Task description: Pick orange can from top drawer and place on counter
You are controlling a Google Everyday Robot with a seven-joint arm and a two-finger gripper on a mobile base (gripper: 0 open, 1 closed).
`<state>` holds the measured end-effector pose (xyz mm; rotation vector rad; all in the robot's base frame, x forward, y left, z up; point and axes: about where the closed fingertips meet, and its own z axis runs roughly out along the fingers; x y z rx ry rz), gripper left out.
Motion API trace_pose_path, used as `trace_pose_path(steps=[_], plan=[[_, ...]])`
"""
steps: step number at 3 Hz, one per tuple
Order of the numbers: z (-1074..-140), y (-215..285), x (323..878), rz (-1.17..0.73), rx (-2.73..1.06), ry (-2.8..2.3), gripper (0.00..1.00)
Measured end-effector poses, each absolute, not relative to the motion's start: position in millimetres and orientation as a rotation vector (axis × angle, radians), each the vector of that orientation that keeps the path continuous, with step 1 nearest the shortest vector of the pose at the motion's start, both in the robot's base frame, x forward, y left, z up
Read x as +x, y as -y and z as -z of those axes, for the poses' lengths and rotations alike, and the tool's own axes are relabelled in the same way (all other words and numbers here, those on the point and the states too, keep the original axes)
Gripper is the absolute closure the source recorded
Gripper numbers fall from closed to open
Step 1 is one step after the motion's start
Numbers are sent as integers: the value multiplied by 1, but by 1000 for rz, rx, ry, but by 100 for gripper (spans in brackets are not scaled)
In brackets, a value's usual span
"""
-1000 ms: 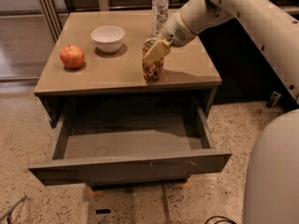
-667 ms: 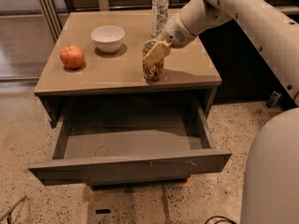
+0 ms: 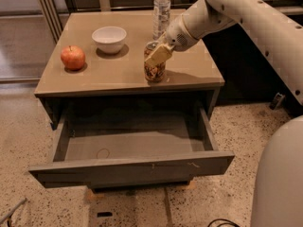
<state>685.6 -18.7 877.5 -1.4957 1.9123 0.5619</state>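
Observation:
The orange can (image 3: 155, 73) stands upright on the counter (image 3: 118, 72), near its front edge and right of the middle. My gripper (image 3: 156, 56) reaches in from the upper right and is opening around the can's upper part, with one tan finger pad (image 3: 159, 54) across its front. The top drawer (image 3: 128, 143) is pulled wide open below the counter, and its smooth grey inside holds nothing that I can see.
A red apple (image 3: 73, 57) lies at the counter's left. A white bowl (image 3: 109, 39) sits behind it towards the middle. A clear plastic bottle (image 3: 161, 12) stands just behind the can. My white arm (image 3: 255, 18) crosses the upper right. The floor is speckled.

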Motion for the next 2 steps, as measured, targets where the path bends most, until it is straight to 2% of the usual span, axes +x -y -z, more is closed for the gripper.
trace_pose_path(steps=[2], plan=[[-877,19,686,-562,-1496,-1912,13]])
